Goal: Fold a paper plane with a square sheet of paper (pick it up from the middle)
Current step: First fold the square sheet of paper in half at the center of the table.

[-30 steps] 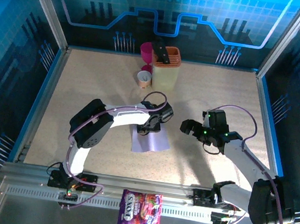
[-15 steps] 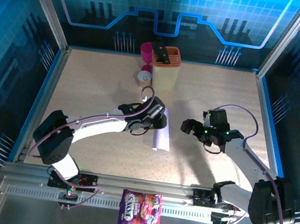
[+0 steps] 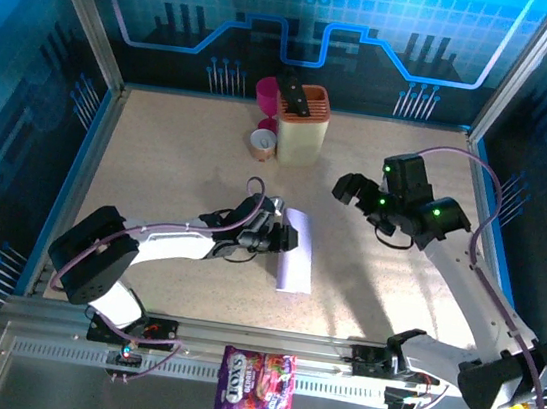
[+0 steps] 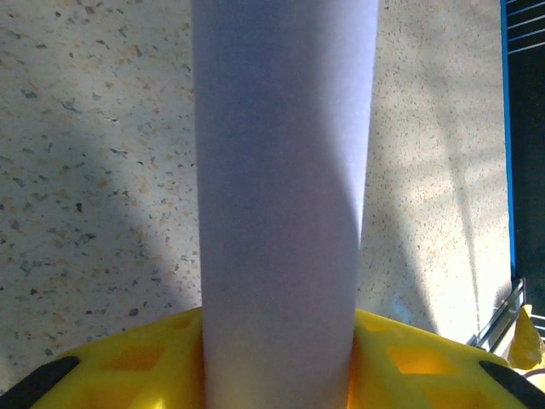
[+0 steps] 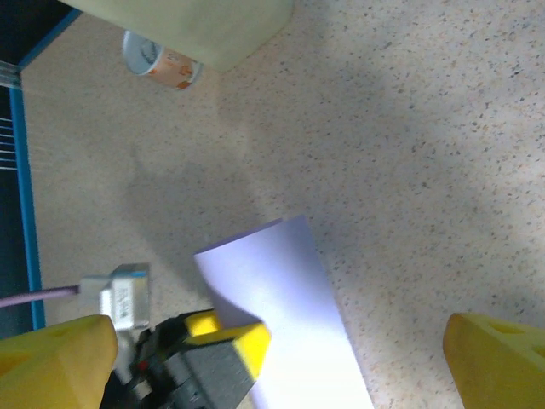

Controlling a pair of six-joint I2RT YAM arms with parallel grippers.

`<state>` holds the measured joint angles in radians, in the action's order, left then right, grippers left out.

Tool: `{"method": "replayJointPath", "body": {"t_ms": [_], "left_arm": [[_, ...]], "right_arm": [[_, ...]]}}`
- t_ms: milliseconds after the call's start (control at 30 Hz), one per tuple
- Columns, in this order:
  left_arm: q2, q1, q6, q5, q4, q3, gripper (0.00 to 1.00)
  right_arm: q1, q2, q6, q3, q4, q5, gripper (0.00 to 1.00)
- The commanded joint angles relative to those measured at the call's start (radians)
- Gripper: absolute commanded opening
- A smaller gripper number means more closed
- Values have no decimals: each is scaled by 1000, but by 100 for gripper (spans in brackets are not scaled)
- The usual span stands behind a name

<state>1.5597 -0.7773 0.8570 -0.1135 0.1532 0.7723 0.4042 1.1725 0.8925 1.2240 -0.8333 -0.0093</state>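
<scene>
Left gripper (image 3: 282, 238): raised a little above the table, on the near side of the pale bin (image 3: 300, 138) and well apart from it. Its yellow fingers (image 4: 136, 366) stand either side of the bent-over paper. They pinch it.
Why it sits there: I judge it is steadying a first lengthwise fold so the crease can set.
Square sheet of paper (image 3: 295, 253): doubled into a narrow lilac strip held up off the table, straight out from the bin toward the near edge, its long side running away from the bin.
Right gripper (image 3: 359, 192): fingers spread wide with nothing between them, raised above the table to the right of the bin and a little nearer. I read that as parked clear, leaving the fold undisturbed.
Small can (image 3: 261, 143): just beside the bin on its left, out of the working area.
Paper plane: not formed yet, with no nose and no wings, so this is an early step.
Risk: thin paper, so a sideways drag would likely skew the crease.
</scene>
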Motion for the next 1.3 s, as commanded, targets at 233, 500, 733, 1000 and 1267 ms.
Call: {"method": "replayJointPath", "body": {"t_ms": [233, 500, 733, 1000, 1267], "left_arm": [[62, 39, -60, 21, -39, -1, 48], [76, 58, -100, 50, -110, 10, 57], [62, 83, -130, 69, -150, 7, 63], [9, 120, -155, 75, -161, -26, 66], [-51, 142, -176, 74, -134, -103, 68]], "right_arm": [[62, -17, 132, 129, -90, -25, 99], [78, 23, 131, 152, -53, -93, 99], [79, 42, 152, 109, 59, -216, 99], [112, -10, 74, 45, 135, -150, 99], [83, -68, -127, -180, 358, -227, 100]]}}
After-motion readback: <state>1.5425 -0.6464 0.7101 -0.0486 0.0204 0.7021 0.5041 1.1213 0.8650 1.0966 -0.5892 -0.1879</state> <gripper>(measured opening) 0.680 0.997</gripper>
